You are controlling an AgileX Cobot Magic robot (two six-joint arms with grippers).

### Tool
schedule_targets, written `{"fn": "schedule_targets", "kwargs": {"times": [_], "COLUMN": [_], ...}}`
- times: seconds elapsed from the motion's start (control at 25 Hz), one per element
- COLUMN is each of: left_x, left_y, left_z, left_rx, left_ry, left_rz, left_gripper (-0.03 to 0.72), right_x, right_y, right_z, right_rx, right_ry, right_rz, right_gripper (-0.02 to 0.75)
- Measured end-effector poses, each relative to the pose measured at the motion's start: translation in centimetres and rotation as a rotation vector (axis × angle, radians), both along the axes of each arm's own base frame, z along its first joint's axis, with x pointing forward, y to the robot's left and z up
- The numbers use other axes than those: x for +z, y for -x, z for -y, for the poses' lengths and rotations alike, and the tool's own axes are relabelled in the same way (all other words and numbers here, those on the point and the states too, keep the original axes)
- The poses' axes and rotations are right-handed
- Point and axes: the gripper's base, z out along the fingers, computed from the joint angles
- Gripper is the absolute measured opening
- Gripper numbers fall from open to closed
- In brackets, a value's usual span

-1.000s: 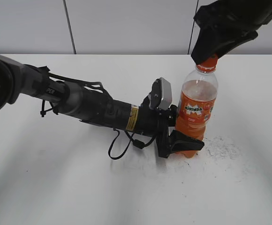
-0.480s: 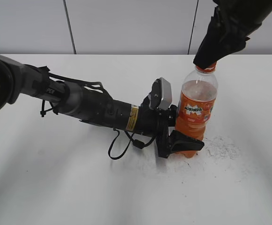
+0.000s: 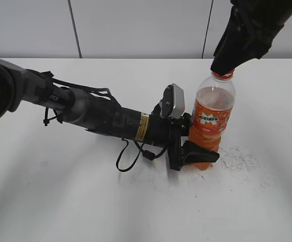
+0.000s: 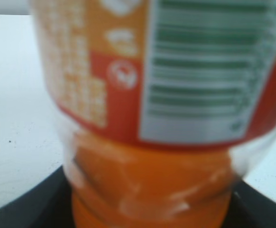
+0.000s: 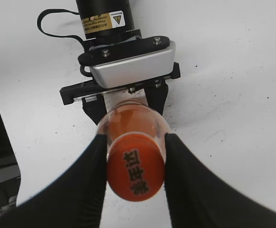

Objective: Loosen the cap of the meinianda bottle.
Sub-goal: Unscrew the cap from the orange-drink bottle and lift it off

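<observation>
The meinianda bottle (image 3: 211,123) stands upright on the white table, full of orange soda, with its orange label facing the front. My left gripper (image 3: 196,151) is shut on its lower body; the bottle (image 4: 166,118) fills the left wrist view, with black fingers at both bottom corners. My right gripper (image 3: 225,64) comes down from the upper right and covers the bottle's top. In the right wrist view the orange cap (image 5: 135,166), with dark characters printed on top, sits between the two black fingers (image 5: 88,180), which press its sides.
The white table (image 3: 85,201) spreads all round, with grey scuff marks (image 3: 241,159) to the right of the bottle. The left arm (image 3: 85,111) lies low across the table from the left. A grey wall stands behind.
My right gripper has turned about the cap: its black body looked wide a second ago and now shows narrower and steeper. The bottle and left gripper have stayed put.
</observation>
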Motion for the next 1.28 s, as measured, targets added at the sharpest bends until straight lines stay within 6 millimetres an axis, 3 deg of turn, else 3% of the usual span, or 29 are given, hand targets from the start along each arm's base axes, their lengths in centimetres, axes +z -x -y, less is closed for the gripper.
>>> {"fn": "schedule_targets", "kwargs": {"times": [1.28], "left_x": [0.08], "left_y": [0.02], "left_z": [0.01], "left_rx": [-0.007], "left_ry": [0.000], "left_rz": [0.003], "left_gripper": [0.510], "right_x": [0.14], "right_y": [0.20], "right_z": [0.24], "right_rx": [0.233], "right_ry": [0.063], "right_rz": [0.105], "right_gripper": [0.269]}}
